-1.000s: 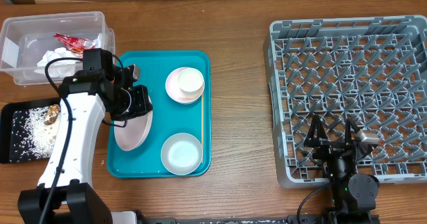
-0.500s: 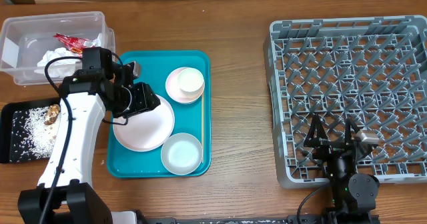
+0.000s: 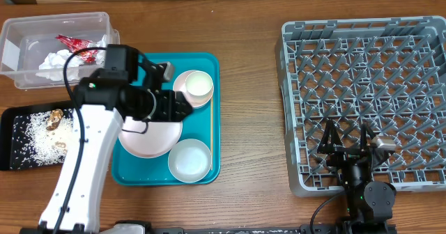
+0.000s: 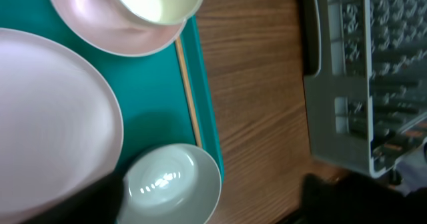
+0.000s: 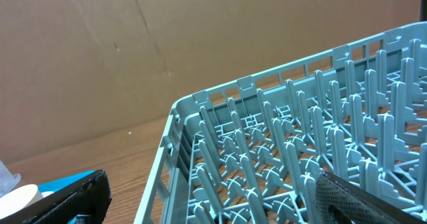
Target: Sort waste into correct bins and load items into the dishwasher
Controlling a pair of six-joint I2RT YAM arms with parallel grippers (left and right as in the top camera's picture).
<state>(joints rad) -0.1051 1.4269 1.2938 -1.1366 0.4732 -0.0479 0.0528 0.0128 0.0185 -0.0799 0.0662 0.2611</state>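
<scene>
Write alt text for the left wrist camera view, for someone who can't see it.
A teal tray holds a large pink plate at left, a white cup on a pink saucer at top, and a grey-blue bowl at bottom, with a chopstick lying along the tray's right edge. Across wooden table to the right sits the grey rack.
</scene>
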